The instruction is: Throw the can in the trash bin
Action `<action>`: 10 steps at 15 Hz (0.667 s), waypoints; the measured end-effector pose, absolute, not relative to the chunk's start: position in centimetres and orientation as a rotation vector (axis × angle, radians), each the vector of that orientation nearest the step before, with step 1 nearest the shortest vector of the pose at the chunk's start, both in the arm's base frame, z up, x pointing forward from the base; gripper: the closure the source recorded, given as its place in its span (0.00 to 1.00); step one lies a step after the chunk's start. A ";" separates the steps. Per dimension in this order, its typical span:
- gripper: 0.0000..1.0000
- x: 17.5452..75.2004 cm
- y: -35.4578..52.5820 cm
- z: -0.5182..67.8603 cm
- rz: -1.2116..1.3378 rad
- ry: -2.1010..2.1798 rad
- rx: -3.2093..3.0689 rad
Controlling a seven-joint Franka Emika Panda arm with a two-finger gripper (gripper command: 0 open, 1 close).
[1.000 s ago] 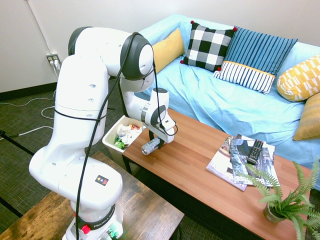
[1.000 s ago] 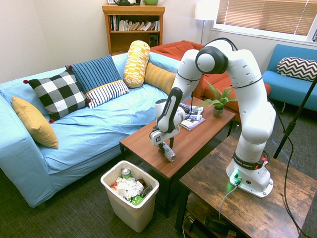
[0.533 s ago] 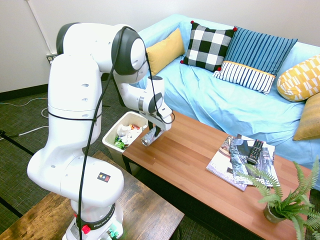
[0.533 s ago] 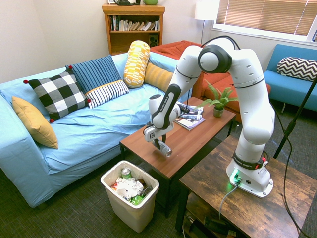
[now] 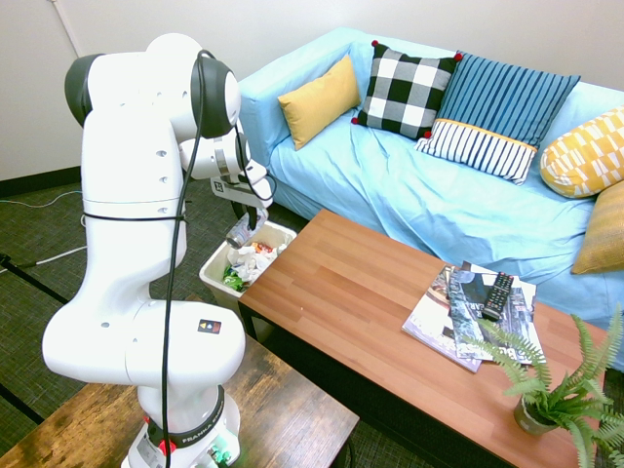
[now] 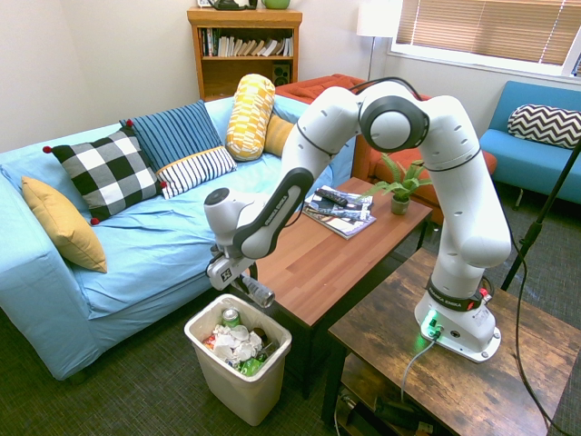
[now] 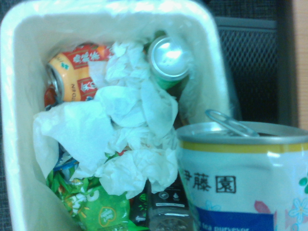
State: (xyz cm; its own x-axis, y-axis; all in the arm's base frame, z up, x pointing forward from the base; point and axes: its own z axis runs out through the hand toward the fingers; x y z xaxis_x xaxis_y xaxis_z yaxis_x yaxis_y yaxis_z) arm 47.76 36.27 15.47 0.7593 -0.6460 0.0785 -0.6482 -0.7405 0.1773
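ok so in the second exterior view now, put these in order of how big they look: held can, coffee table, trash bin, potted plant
Largest to smallest:
1. coffee table
2. trash bin
3. potted plant
4. held can

My two outside views face my arm from opposite sides, sharing sofa [image 5: 409, 185] and bin [image 6: 238, 363]; my wrist view looks closely down into the bin.
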 end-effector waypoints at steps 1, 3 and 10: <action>0.00 48.0 37.1 14.6 0.016 -1.012 2.759; 0.00 48.7 38.1 14.2 0.022 -1.000 2.759; 0.00 49.5 38.7 14.7 0.030 -1.002 2.753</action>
